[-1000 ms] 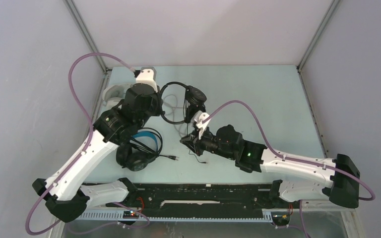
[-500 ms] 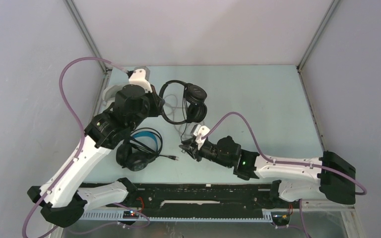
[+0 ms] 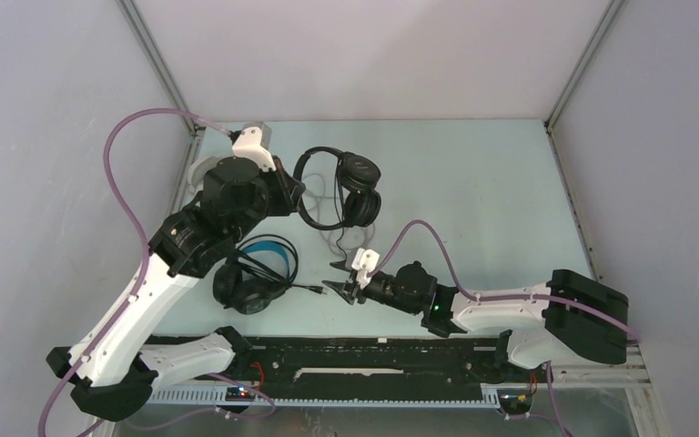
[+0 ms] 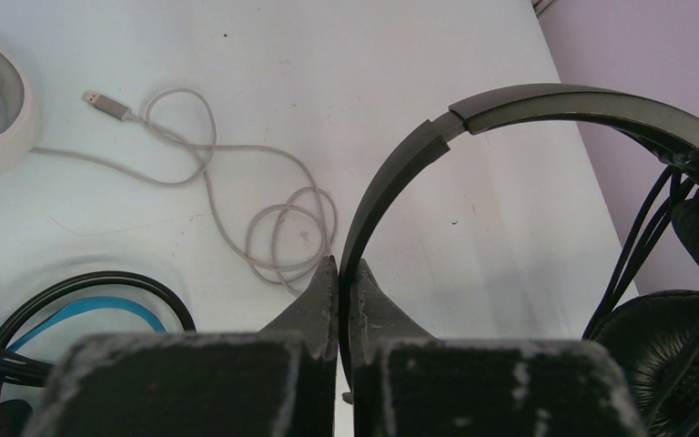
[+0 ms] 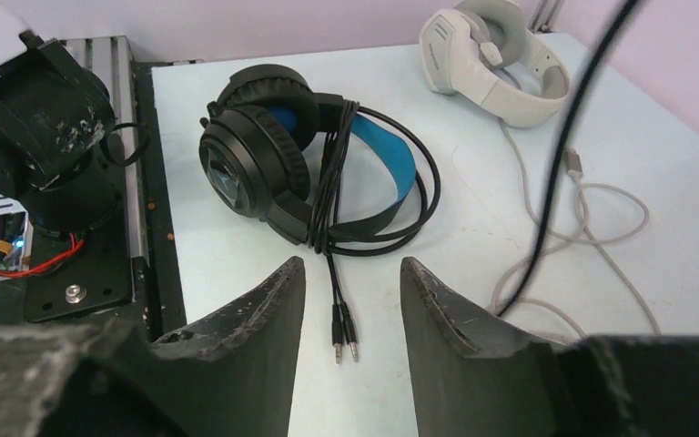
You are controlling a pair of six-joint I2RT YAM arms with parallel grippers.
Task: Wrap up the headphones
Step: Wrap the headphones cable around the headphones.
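My left gripper [image 4: 346, 269] is shut on the thin headband of the small black headphones [image 3: 341, 187], which it holds at the back left; their ear cups [image 4: 683, 337] hang to the right. A black cord [image 5: 555, 173] trails down from them. My right gripper [image 5: 353, 273] is open and well above the table, with nothing between its fingers. Just beyond its tips lie the two plugs [image 5: 344, 341] of the black headphones with the blue headband [image 5: 328, 155], whose cord is wound round the band. The white headphones [image 5: 491, 55] lie at the far left, their grey cable [image 4: 264, 200] loose.
The grey cable's plug [image 4: 107, 105] lies on the bare table near the white ear cup [image 4: 0, 118]. My left arm [image 3: 173, 264] reaches over the blue-banded headphones [image 3: 255, 273]. A black rail [image 3: 373, 350] runs along the near edge. Walls close in the left, back and right.
My right gripper has opened and drawn back from the hanging black cord towards the near edge, now facing the blue-banded headphones' plugs. The left arm has shifted slightly left, still gripping the headband.
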